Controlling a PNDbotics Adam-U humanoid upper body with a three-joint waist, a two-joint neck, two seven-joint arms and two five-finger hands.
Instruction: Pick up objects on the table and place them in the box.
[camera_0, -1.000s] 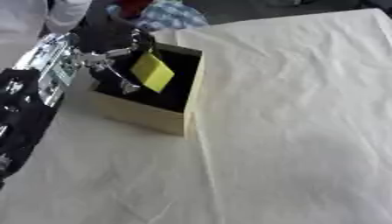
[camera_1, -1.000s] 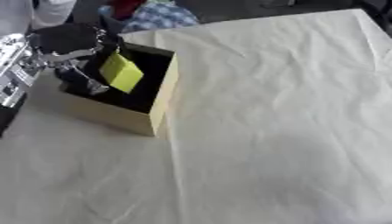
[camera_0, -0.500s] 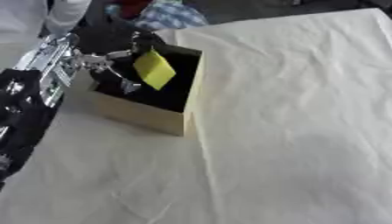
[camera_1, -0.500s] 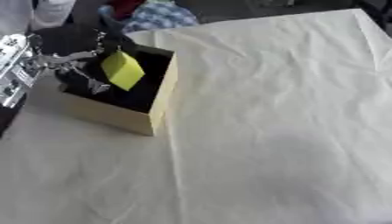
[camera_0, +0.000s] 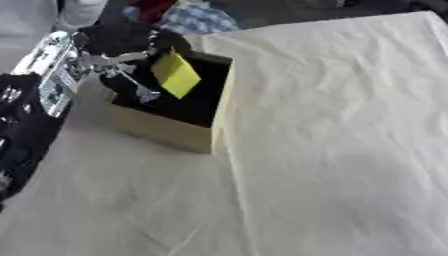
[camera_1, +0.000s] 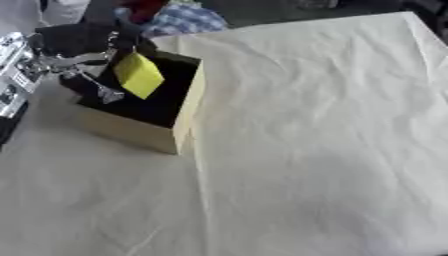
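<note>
We hold 1 yellow piece (camera_0: 176, 74) pinched at its upper edge in our left hand (camera_0: 122, 42), hanging over the dark inside of the box (camera_0: 166, 131); it looks like a solid cube, not thin or flat; the right hand is unseen.

Creased matt cloth (camera_0: 332, 125); plain cardboard box (camera_0: 166, 132)

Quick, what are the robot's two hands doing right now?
Left hand: shut on the yellow thing, over the box.
Right hand: not in view.
</note>
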